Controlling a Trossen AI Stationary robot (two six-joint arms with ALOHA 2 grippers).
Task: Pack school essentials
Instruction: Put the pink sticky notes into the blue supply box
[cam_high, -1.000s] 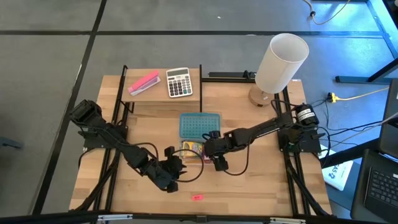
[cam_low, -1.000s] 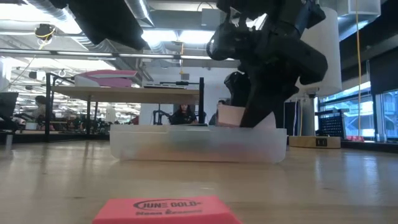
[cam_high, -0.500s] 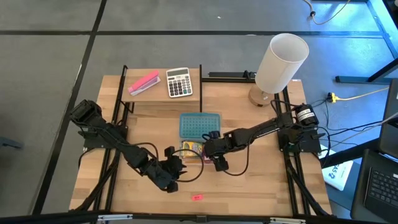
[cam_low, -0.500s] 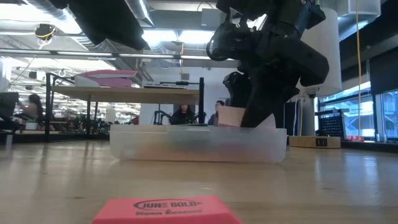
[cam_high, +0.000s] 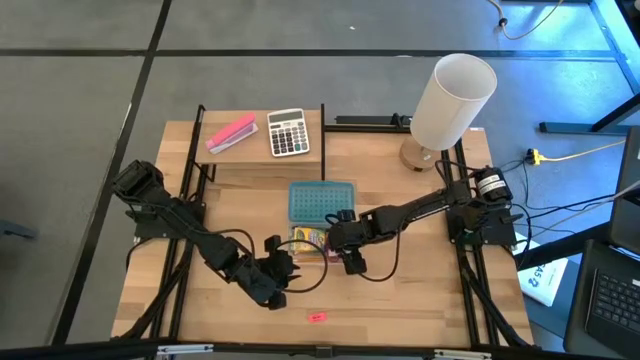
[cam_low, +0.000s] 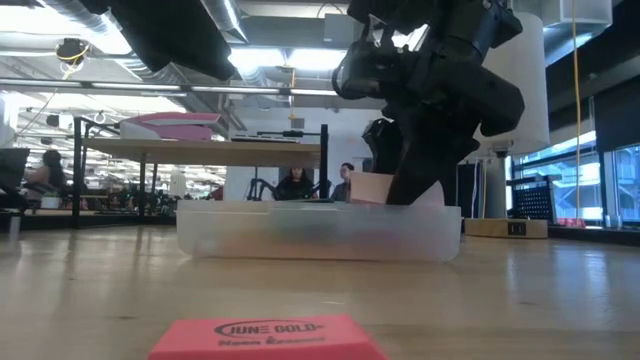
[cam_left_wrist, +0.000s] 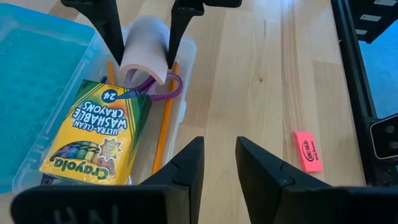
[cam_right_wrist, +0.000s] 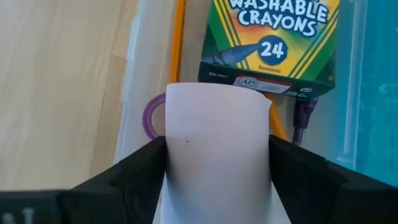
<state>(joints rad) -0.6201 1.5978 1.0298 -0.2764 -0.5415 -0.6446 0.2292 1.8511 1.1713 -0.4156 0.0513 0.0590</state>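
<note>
- Right wrist view: right gripper (cam_right_wrist: 217, 186) pinches the pale pink sticky-note pad (cam_right_wrist: 217, 143) above the clear bin (cam_left_wrist: 186, 53); released tilted, it could catch on the scissors (cam_left_wrist: 163, 93).
- Left gripper (cam_left_wrist: 217, 162), partly open and empty, hovers above the counter (cam_left_wrist: 249, 93); the pink eraser (cam_left_wrist: 308, 151) outside could be forgotten.

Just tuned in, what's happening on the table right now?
The right gripper holds the pale pink sticky-note pad over the clear box, which already contains the crayon box, orange pencils and purple-handled scissors. The left gripper hangs open and empty beside the box. The pink eraser lies out on the table. The box's blue lid sits just behind the box.
</note>
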